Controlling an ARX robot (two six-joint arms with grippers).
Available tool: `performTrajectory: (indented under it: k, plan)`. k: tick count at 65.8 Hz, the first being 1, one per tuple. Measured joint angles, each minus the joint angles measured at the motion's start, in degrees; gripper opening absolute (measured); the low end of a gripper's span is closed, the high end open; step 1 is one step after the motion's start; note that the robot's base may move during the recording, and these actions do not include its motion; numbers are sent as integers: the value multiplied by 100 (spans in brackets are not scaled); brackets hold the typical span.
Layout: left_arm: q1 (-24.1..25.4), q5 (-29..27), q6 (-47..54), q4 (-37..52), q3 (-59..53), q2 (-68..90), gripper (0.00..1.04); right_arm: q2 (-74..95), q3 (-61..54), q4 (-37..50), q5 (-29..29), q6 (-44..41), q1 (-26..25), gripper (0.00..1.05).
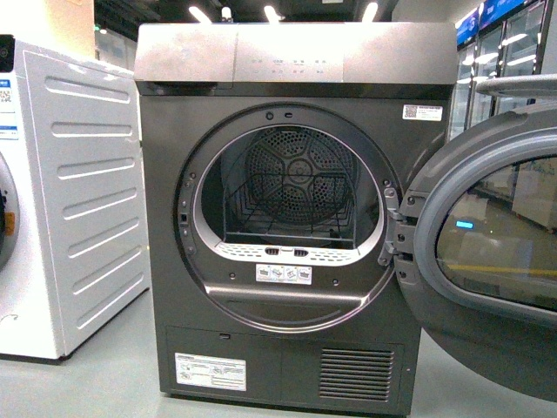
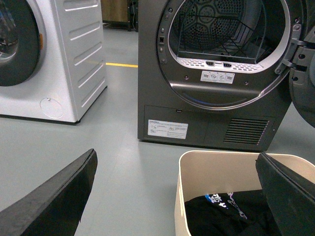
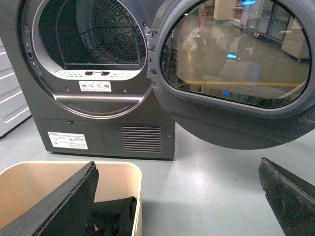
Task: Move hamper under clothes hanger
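The hamper (image 2: 216,174) stands on the floor (image 2: 123,172) in front of the dryer (image 1: 296,348), close below both wrists and out of the front view; dark clothes (image 2: 221,216) lie in it. The dryer's door (image 1: 487,235) hangs open to the right, its drum looks empty, and a white washer (image 1: 78,200) stands to its left. The clothes hanger shows in none of the views, so the hamper is plainly not yet under it.

The left fingers (image 2: 59,196) are spread wide and hold nothing; one is over bare floor, the other over the hamper's opening. The right fingers (image 3: 64,201) are likewise wide and empty; one crosses the hamper (image 3: 44,187), the other hangs over floor. Whether any finger touches the rim cannot be told.

The step in hand looks like the approach to the grasp; each arm seems to straddle one side wall. The next move probably calls for lowering both pairs onto opposite walls, closing evenly, then lifting or sliding the hamper level so the clothes stay in; the open door on the right is the thing to steer clear of. The rack must also be found, since its direction is unknown from here.
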Motion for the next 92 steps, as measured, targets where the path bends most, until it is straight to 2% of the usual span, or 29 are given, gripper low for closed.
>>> performTrajectory:
  k: [5,7,11,13,17,21,26,29,36,39,51,58,65,92]
  plan:
    - [-4,-26,-2,-7,2,7,98,0,0,0,0,0,0,97]
    - [-140,-485,-243,-330,120,177,98,0,0,0,0,0,0,97]
    - [-212,-1008,-855,-608,439,1040,98,472,267,-483,-765,407,-308,97]
    - [-114,-990,-1078,-459,649,1604,98,997,439,-389,-1086,610,-514,97]
    - [116,-863,-1215,96,1093,2564,98,1971,776,17,-1333,721,-726,97]
    - [380,-542,-1228,778,1659,3672,98,2990,1141,417,-1373,669,-723,97]
    - [566,-417,-1084,1403,2297,4970,98,4363,1572,933,-1467,503,-614,97]
    - [647,-177,-1049,1508,2671,5698,98,5316,1880,1196,-1471,391,-518,97]
    - [680,-190,-798,1646,3447,7355,98,7003,2586,1318,-1637,348,-356,97]
    - [671,-2,-754,1576,3722,7938,98,7597,2905,1346,-1661,378,-289,97]
    - [372,52,-551,1716,4470,9785,98,9558,4035,1438,-1279,437,31,97]
    - [109,-380,-485,1687,5007,10902,98,10596,4603,1403,-1036,437,201,97]
    - [-57,-463,-472,1425,5407,11547,98,11350,5047,1244,-890,409,280,97]
    - [-487,-485,-601,761,6306,12675,98,12279,5871,719,-570,267,382,97]
